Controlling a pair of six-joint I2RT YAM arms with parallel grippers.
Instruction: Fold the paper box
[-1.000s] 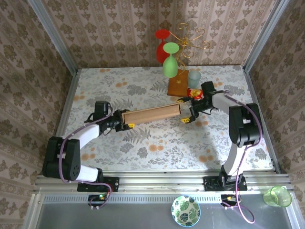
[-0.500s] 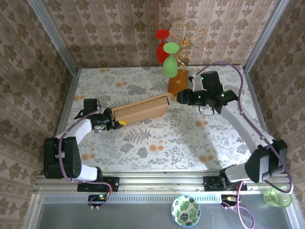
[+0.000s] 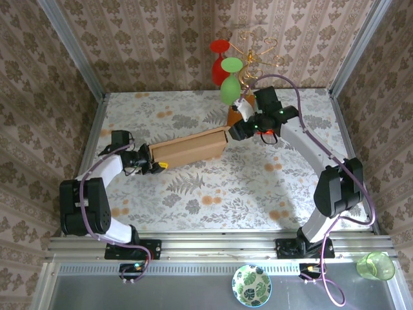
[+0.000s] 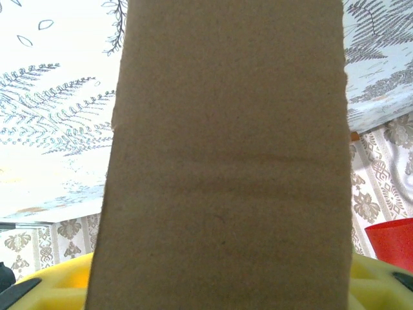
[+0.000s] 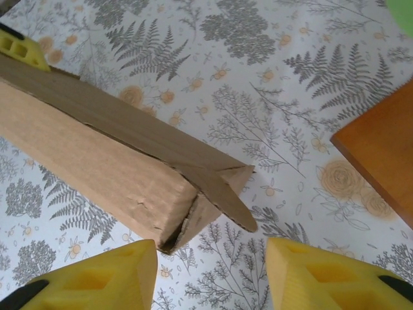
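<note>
— At the table's left side, what has the left gripper (image 3: 155, 165) got?

— It is clamped on the left end of the paper box (image 3: 190, 147). From the left wrist, the brown cardboard rises straight out from between its two yellow fingers (image 4: 51, 284).

— And how does the box lie?

— Lengthwise across the middle of the flowered table (image 3: 193, 194), folded into a long, narrow shape, its right end set a little farther back than its left. At that right end a pointed flap (image 5: 222, 187) sticks out, and a seam gapes at the corner below it.

— Does that end rest on the table?

— Hard to say. There is shadow under it, but I cannot tell whether it touches.

— The right gripper (image 5: 211, 261)?

— Partly open and holding nothing, with bare tablecloth between its fingers. It hovers just beside the box's right end. Seen from the right wrist, the gaping corner sits just above the left-hand finger, apart from it.

— Further right?

— The wooden square base (image 5: 381, 155) of the gold wire rack (image 3: 258, 48), near the box's end but not touching it. A green glass (image 3: 230, 87) and a red glass (image 3: 219, 55) hang from that rack.
</note>
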